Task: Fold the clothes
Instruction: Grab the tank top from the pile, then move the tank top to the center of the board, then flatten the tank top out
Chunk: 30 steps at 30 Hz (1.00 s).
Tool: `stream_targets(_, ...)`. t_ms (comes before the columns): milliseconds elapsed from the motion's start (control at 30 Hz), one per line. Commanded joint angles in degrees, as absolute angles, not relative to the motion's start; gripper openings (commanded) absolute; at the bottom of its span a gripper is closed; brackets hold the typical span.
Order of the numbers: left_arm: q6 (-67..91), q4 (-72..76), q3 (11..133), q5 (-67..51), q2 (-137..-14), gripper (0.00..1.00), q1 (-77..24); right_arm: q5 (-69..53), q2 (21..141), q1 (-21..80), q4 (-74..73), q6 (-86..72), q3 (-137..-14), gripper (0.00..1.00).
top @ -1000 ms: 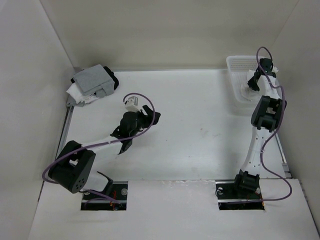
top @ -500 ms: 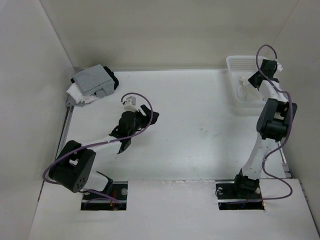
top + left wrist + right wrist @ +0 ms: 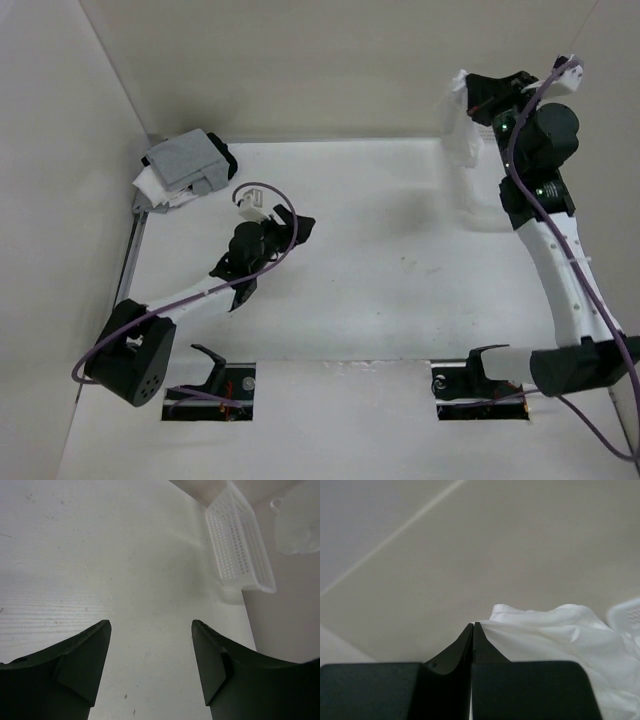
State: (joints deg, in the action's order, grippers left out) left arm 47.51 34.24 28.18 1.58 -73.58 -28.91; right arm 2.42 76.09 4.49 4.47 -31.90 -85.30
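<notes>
Against smooth wall [image 3: 300, 70], thin white top [image 3: 462, 128] hangs crumpled.

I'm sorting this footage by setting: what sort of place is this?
Probably a lab test cell for robot laundry folding: plain walls box in a white table, the left arm and right arm are bolted at its near edge, and folded garments sit in a corner.

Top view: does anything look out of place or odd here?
The tank top is off the table, dangling crumpled from the shut right gripper near the basket at the far right. Nothing looks spilled or damaged.
</notes>
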Motion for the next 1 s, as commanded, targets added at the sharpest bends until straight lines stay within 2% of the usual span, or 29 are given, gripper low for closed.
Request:
stream_targets(0, 48.78, 33.76, 29.18, 5.35, -69.44, 0.64, -27.82, -2.63, 70.06, 13.37, 7.47, -30.85, -85.52, 0.01)
stream_targets(100, 48.78, 31.56, 28.22, 8.78, -65.84, 0.64, -26.59, -3.07, 67.24, 20.41, 7.64, -30.23, -83.77, 0.02)
stream_targets(200, 48.69, 29.01, 26.46, 12.03, -61.1, 0.65, -24.31, -2.38, 66.18, 26.04, 9.48, -32.24, -76.67, 0.05)
stream_targets(367, 49.66, 25.06, 23.12, 11.25, -55.99, 0.67, -18.77, -4.21, 72.49, 28.87, 15.72, -39.54, -61.63, 0.1)
stream_targets(500, 50.1, 20.75, 21.36, 7.74, -54.67, 0.68, -13.5, -6.07, 80.76, 28.96, 16.61, -42.01, -55.56, 0.45)
stream_targets(600, 48.7, 18.47, 21.97, 5.45, -55.54, 0.67, -13.05, -5.98, 81.56, 28.96, 16.44, -40.96, -51.7, 0.54)
stream_targets(667, 46.68, 17.67, 23.11, 5.27, -56.51, 0.63, -14.8, -5.19, 80.95, 29.48, 16.0, -40.78, -48.01, 0.54)
stream_targets(700, 45.28, 17.49, 23.9, 5.53, -57.38, 0.62, -16.72, -4.32, 80.25, 29.57, 15.47, -40.87, -45.47, 0.51)
stream_targets(800, 40.45, 16.0, 26.53, 6.59, -60.81, 0.52, -22.96, -2.29, 78.05, 29.75, 12.58, -41.13, -39.92, 0.22)
stream_targets(867, 36.84, 14.07, 28.73, 8.34, -64.14, 0.48, -28.14, -2.55, 77.43, 31.15, 10.29, -41.4, -38.07, 0.12)
stream_targets(967, 31.57, 10.47, 32.94, 11.68, -69.42, 0.47, -36.67, -2.29, 78.22, 35.97, 7.74, -40.26, -37.27, 0.16)
